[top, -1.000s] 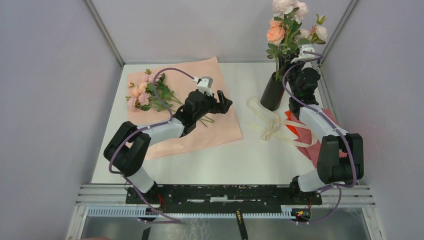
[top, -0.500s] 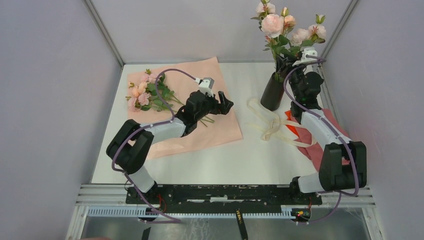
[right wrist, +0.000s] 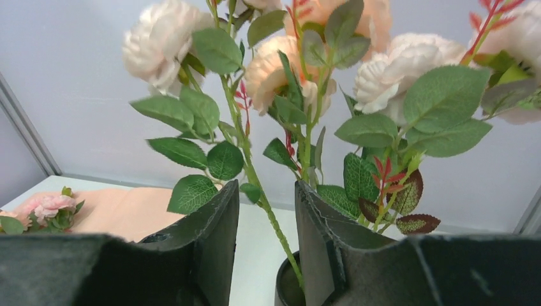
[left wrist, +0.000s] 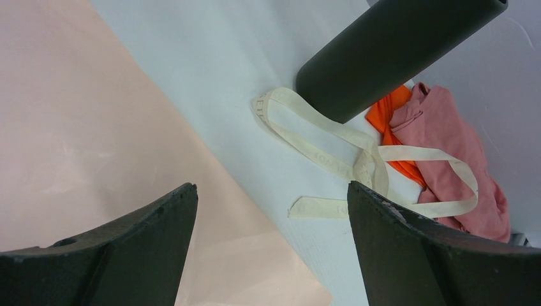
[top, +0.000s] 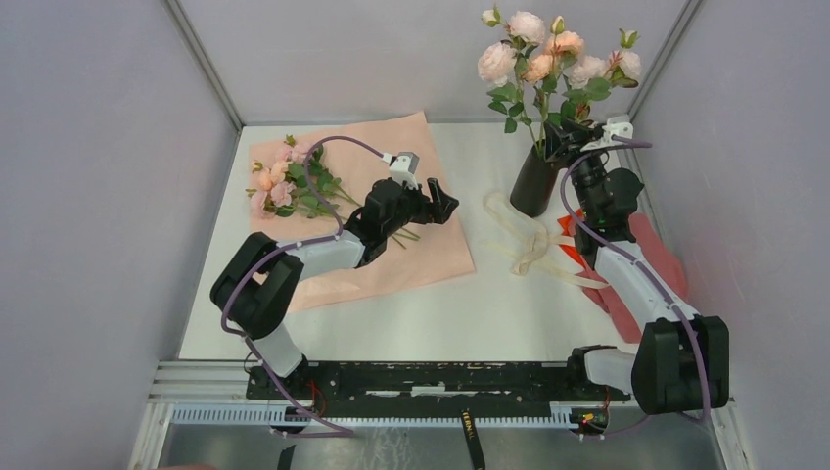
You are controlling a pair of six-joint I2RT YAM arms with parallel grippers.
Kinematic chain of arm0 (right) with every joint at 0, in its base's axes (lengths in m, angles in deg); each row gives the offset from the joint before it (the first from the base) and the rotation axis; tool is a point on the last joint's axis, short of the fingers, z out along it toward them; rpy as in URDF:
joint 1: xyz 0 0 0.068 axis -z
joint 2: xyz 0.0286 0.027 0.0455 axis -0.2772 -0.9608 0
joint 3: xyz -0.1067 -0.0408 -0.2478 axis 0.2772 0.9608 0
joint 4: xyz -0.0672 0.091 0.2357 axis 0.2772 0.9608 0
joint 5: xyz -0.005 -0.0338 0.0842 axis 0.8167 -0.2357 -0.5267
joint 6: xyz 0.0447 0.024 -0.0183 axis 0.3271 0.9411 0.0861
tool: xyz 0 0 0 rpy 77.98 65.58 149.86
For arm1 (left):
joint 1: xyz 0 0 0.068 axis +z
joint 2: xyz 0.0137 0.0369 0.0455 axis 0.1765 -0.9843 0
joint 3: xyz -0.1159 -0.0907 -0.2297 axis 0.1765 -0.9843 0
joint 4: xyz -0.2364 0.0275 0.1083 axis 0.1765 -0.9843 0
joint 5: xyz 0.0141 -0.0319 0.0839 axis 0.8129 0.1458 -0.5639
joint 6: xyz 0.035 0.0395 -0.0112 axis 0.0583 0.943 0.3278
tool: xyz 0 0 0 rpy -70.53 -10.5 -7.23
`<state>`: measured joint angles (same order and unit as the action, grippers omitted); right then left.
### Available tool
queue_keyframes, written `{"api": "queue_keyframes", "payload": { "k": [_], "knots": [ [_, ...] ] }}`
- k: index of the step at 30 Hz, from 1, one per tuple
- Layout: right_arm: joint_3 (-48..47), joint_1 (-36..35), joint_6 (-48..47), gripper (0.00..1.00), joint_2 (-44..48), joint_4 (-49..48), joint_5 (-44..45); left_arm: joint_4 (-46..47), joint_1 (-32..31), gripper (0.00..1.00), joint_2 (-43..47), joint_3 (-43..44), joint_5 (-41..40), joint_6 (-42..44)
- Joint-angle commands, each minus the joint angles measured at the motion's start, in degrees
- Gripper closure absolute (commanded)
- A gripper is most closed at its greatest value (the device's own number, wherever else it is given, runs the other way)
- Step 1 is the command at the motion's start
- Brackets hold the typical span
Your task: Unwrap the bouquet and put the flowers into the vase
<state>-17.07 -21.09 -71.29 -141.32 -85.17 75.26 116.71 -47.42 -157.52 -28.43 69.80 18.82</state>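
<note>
The table [top: 489, 313] bears wrapping paper [top: 431, 257], vase [top: 533, 186], ribbon [top: 529, 245] and cloth [top: 668, 262].

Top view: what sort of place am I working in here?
Probably a lab test cell, not a flower shop: bare grey walls, aluminium frame posts, a white table with left arm and right arm bolted to a rail at its near edge.

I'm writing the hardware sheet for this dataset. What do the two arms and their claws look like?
The left arm and right arm have black joints, white links and a looping purple cable each. The left claw and right claw have two broad matte-black fingers.
</note>
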Motion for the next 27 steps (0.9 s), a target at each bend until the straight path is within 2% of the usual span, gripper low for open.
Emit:
{"api": "queue_keyframes", "payload": {
  "k": [1, 4, 6, 11, 21, 24, 27],
  "knots": [
    [0.30, -0.58, 0.60, 0.57, 3.40, -3.45, -0.30, 2.66, -0.11, 0.08, -0.48, 2.13, 0.21, -1.46],
    [1.10, -0.60, 0.54, 0.57, 4.81, -3.61, 0.18, -0.81, -0.15, 0.07, 0.01, 3.19, -3.22, -1.20],
    [1.78, -0.75, 0.85, 0.57, 5.92, -4.15, -0.11, -5.66, -0.06, 0.07, 0.34, 4.63, -8.56, -2.03],
    [1.83, -4.64, -3.87, 0.55, 8.41, -2.38, 1.81, -14.80, 0.08, 0.16, 3.09, 5.95, -23.19, -7.78],
    [1.62, -6.58, -4.05, 0.55, 8.13, -3.12, 1.82, -21.60, 0.31, 0.17, 3.55, 8.37, -30.86, -11.26],
    [1.39, -7.03, -3.89, 0.54, 8.29, -3.05, 1.39, -30.21, 2.27, 0.17, 3.13, 10.54, -35.27, -16.77],
    [1.12, -8.86, -3.92, 0.55, 7.82, -3.53, 0.59, -42.75, 6.55, 0.17, 0.25, 14.71, -37.43, -24.60]
  ]
}}
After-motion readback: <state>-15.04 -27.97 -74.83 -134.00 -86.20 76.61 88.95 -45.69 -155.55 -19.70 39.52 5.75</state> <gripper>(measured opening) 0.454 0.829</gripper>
